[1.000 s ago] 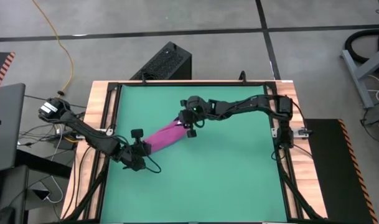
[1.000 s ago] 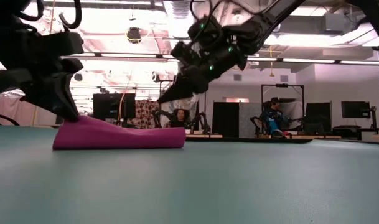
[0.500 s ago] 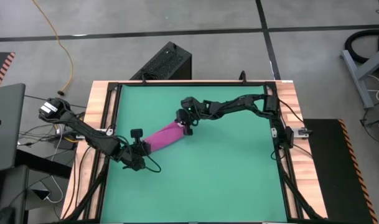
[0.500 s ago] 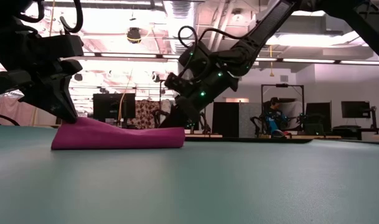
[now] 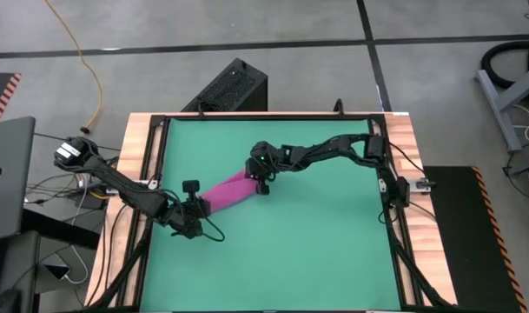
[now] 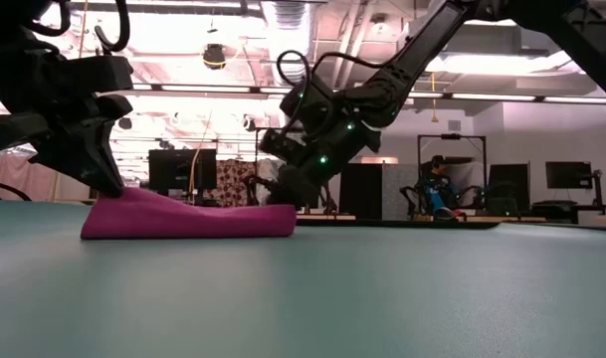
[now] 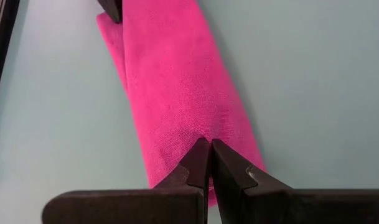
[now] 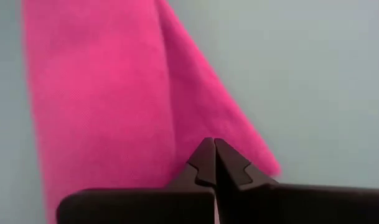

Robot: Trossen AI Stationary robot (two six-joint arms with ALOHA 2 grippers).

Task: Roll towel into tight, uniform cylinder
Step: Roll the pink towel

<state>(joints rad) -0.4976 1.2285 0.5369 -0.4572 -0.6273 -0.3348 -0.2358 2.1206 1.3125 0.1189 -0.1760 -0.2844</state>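
The high view looks straight down from above on the whole worktop [image 5: 273,252], its wooden edges and the floor around it. The low view sits at worktop height, looking level across the green mat [image 6: 382,298] into the room behind. Each wrist view looks forward past its own arm's fingers, very close to the towel [image 7: 177,81]. All four views share the towel; the left wrist view also catches the right tool [image 7: 112,7] at the towel's far end.

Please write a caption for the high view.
Two grippers, left and right, pinch opposite ends of the pink towel.
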